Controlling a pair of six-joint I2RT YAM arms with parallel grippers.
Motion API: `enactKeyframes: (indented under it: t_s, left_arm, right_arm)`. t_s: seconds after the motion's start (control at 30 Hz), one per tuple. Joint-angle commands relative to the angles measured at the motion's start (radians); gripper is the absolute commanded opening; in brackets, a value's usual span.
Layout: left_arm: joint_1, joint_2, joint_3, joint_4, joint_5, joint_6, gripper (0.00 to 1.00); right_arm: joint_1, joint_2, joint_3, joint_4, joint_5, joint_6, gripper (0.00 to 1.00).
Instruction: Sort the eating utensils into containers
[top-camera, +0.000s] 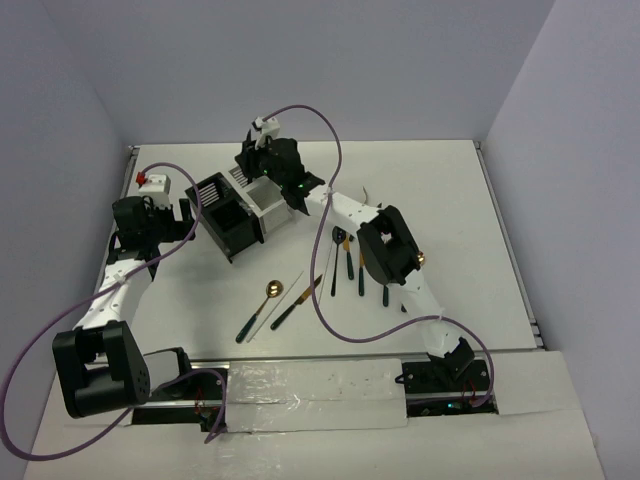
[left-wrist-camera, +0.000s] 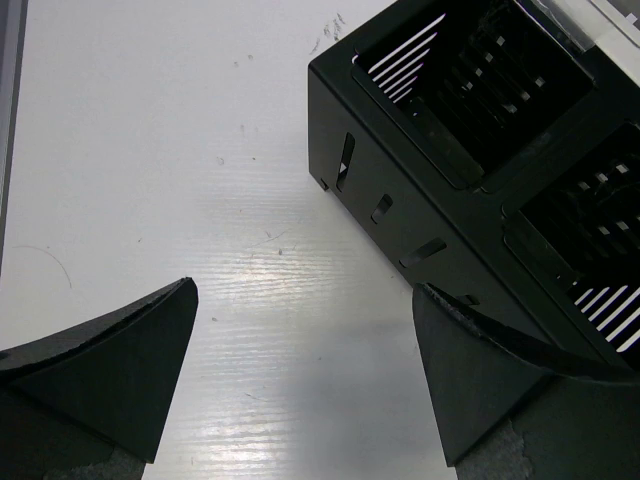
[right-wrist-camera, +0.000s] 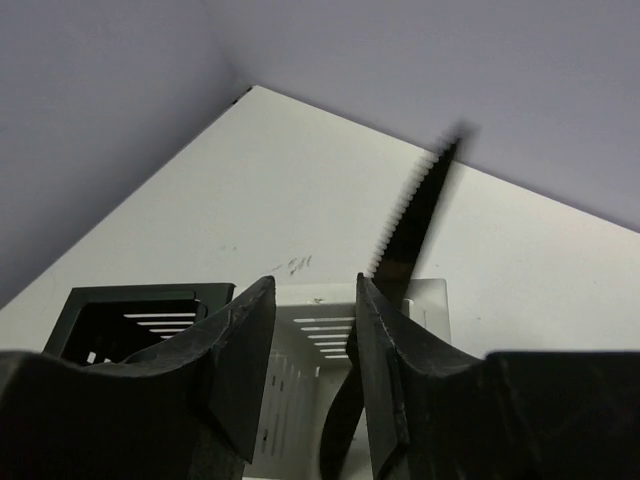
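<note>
- Currently the right gripper (right-wrist-camera: 315, 285) hangs over the white caddy (right-wrist-camera: 300, 330); its fingers stand partly apart, and a black serrated knife (right-wrist-camera: 412, 215), blurred, sits in the gap against one finger only
- left gripper (left-wrist-camera: 305, 290) spread wide, holding nothing; black caddy (left-wrist-camera: 400, 190) just beside one finger
- other utensils (top-camera: 349, 262) lie loose on the table (top-camera: 450, 200); a gold-headed spoon (top-camera: 272, 290) lies apart from them

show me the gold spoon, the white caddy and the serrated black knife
gold spoon (top-camera: 273, 290): top external view, on its bowl
white caddy (right-wrist-camera: 300, 312): right wrist view, on its inner slatted wall
serrated black knife (right-wrist-camera: 412, 225): right wrist view, on the middle of its blade
</note>
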Motion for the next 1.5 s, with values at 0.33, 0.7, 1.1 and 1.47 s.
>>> enactKeyframes:
  t_s: [0.33,0.7,1.1,1.47]
  left_arm:
    - [0.006,-0.037,0.033,0.016,-0.012,0.019,0.99]
    - [0.006,-0.056,0.030,-0.006,0.032,0.035,0.99]
    - [0.006,-0.074,0.020,-0.006,0.061,0.039,0.99]
    - [0.006,-0.080,0.018,-0.006,0.069,0.038,0.99]
  right_arm:
    - [-0.008,-0.478,-0.160,-0.351,-0.058,-0.085,0.78]
    - [-0.299,-1.045,-0.755,-0.842,0.012,0.088,0.84]
    - [-0.530,-1.077,-1.079,-1.144,0.218,0.183,0.62]
    - [-0.550,-0.852,-1.183,-1.137,0.083,0.206,0.56]
